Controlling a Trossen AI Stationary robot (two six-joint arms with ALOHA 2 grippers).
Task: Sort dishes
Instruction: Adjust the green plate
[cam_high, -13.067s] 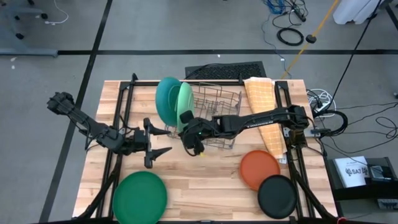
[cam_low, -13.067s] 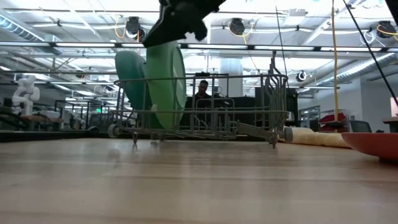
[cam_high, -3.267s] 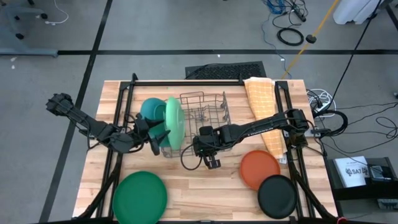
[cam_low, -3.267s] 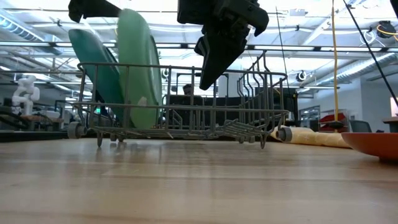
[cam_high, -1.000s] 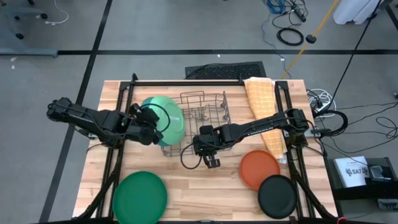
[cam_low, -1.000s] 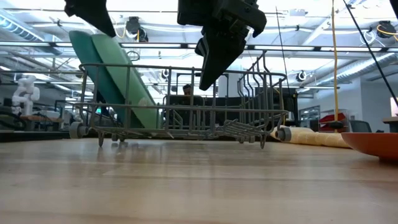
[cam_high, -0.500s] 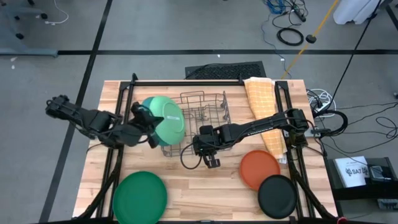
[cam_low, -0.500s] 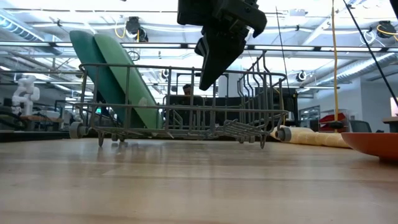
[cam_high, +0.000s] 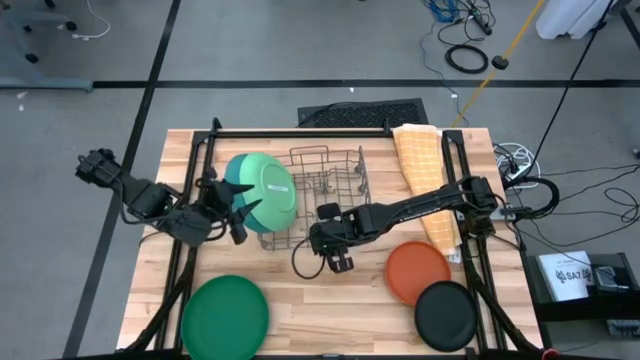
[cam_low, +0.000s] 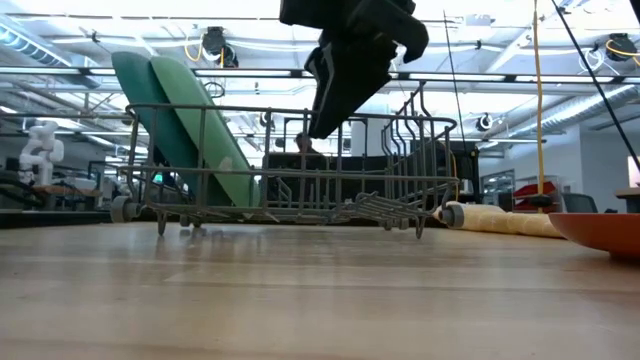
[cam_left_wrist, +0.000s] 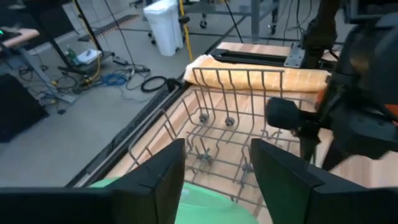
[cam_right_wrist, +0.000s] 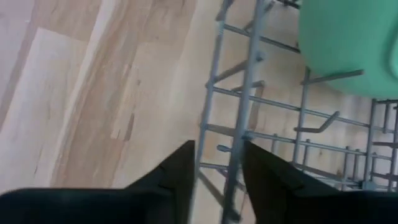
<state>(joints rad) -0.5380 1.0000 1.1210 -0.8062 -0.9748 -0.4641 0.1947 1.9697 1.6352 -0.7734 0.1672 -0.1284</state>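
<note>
Two dishes stand in the grey wire rack (cam_high: 325, 195) at its left end. The light green plate (cam_high: 268, 192) leans left onto the teal plate (cam_high: 232, 168), and their lower rims sit in the rack (cam_low: 300, 195). My left gripper (cam_high: 243, 218) hangs open just near-left of the light green plate (cam_left_wrist: 205, 210) and touches nothing. My right gripper (cam_high: 337, 255) is open at the rack's near rim, with a rim wire (cam_right_wrist: 239, 155) between its fingers. The dark green plate (cam_high: 225, 316), orange plate (cam_high: 418, 272) and black plate (cam_high: 445, 316) lie flat on the table. My right gripper's fingers (cam_right_wrist: 177, 171) point down and stand on either side of the rack's near rim wire (cam_right_wrist: 244, 134). I cannot tell whether they touch it. The rack rests on the table.
An orange checked cloth (cam_high: 425, 180) lies along the table's right side beside the rack. The dark frame rails (cam_high: 195, 180) run along both sides of the table. Bare wood (cam_high: 330, 310) lies between the dark green plate and the orange plate.
My left gripper has moved toward the table's far side, beside the light green plate. The plate stays leaning left on the teal plate. My right gripper has moved down from beside the plates to the rack's near rim.
</note>
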